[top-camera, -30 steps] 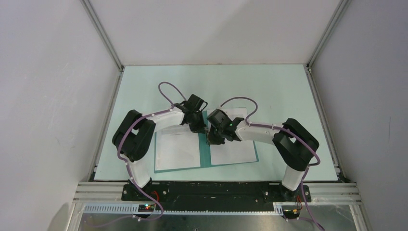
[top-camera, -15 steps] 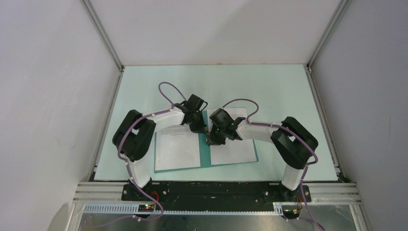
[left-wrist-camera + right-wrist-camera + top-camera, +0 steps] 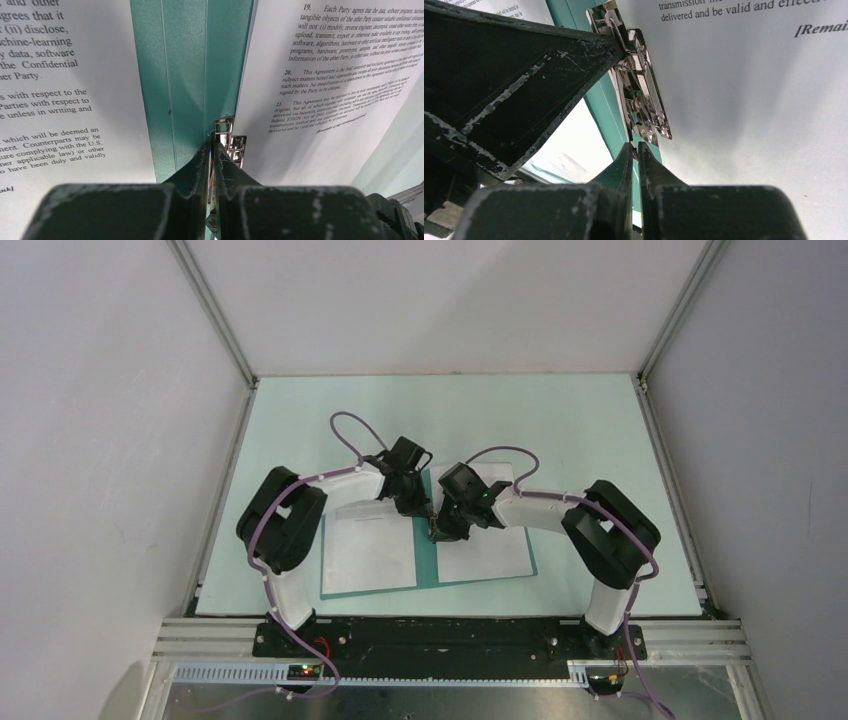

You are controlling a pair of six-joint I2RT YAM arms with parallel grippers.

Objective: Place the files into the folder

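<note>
Right, your left jaws are clamped on the thin metal lever of the clip (image 3: 231,136), tips squeezed together with just that sliver of steel between them. That's a small bite, and I'd judge a slight twist lets it spring free so the clip snaps down on nothing. Your right jaws are drawn almost together too, tips down at the near end of the same clip; whether they pinch anything there, I can't tell. Look how close the two sets sit, nearly touching over one small piece of hardware, so a sideways move by either risks a knock that jars the other's hold. Moving out, the clip sits by the inner spine of the folder (image 3: 185,75), which lies open and flat on the table (image 3: 560,410). It looks thin and light, so pull up on that lever and you may lift or drag the whole folder instead of opening the clip. And the files (image 3: 370,552) ride on it loose: the left sheet (image 3: 60,100) on the left half, apart from the clip, the right sheet (image 3: 325,75) with its edge just beside the clip, tucked under or not I can't tell. Jolt the folder and both could slide askew; shove the right one at a closed clip and its edge buckles.
</note>
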